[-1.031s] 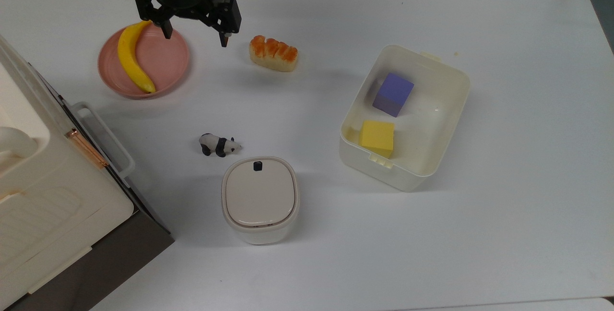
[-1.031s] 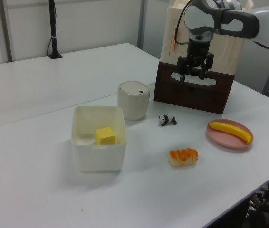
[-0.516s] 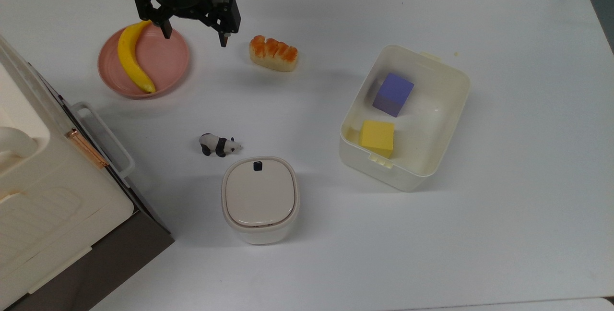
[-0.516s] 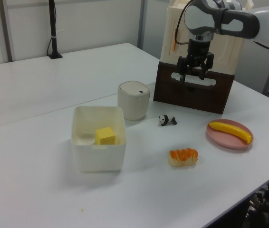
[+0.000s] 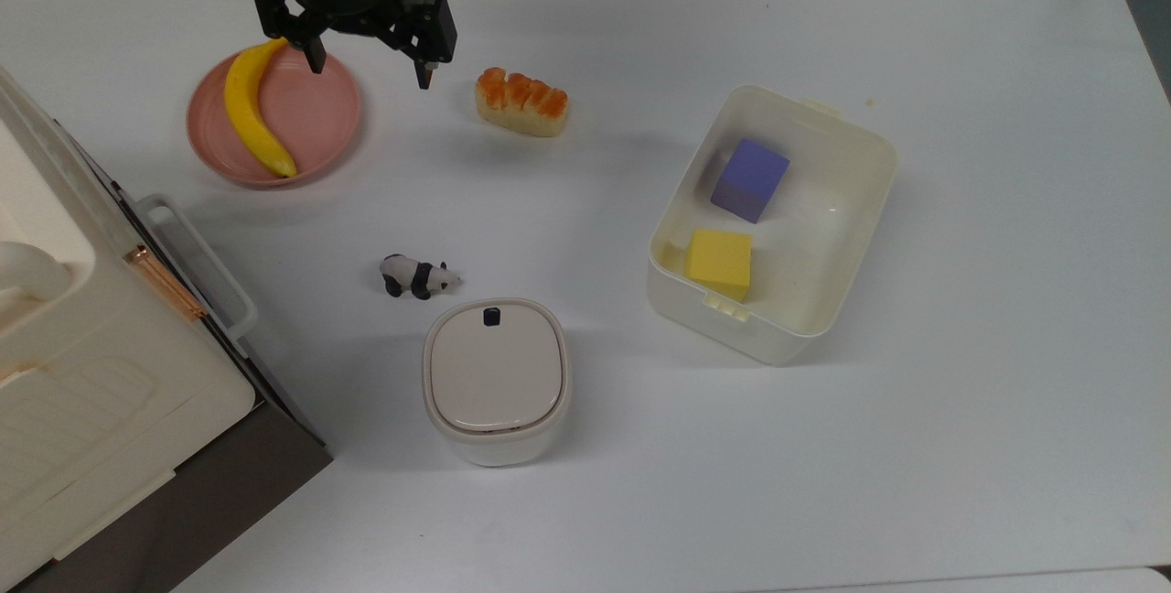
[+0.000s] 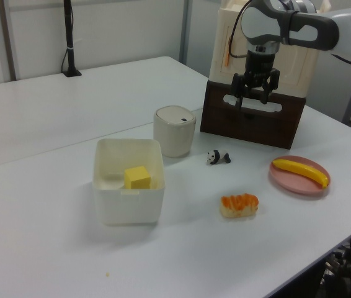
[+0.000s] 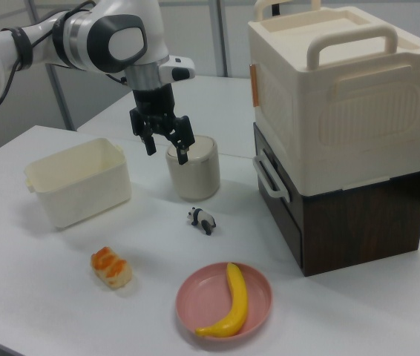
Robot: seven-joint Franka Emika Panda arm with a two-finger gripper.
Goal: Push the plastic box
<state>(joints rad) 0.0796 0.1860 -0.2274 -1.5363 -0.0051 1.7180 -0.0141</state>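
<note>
Pincer (image 5: pixel 368 67) hangs in the air at the top view's upper left, over the gap between the pink plate (image 5: pixel 316 122) and the bread piece (image 5: pixel 521 102). Its two dark fingers (image 5: pixel 426 70) are spread wide apart, nothing between them. In the right view the pincer (image 7: pixel 165 150) sits well above the surface, fingers pointing down.

Plastic box (image 5: pixel 851 209) rests on the white surface (image 5: pixel 988 392) at the top view's right, well apart from the pincer. It is open-topped, with a clip tab on the rim at each short end. Inside it: a purple cube (image 5: pixel 749 179) and a yellow cube (image 5: pixel 720 264), near each other but not touching. In the left view the box (image 6: pixel 129 202) sits toward the left view's left, with the yellow cube (image 6: pixel 137 177) visible inside.

A banana (image 5: pixel 249 108) lies on the pink plate. A small panda figure (image 5: pixel 417 276) stands just beside the rounded canister (image 5: pixel 495 381) with a beige top and dark button. A large cream case (image 7: pixel 336 96) with a copper clasp sits stacked on a dark brown base (image 7: pixel 358 222) at the right view's right.
</note>
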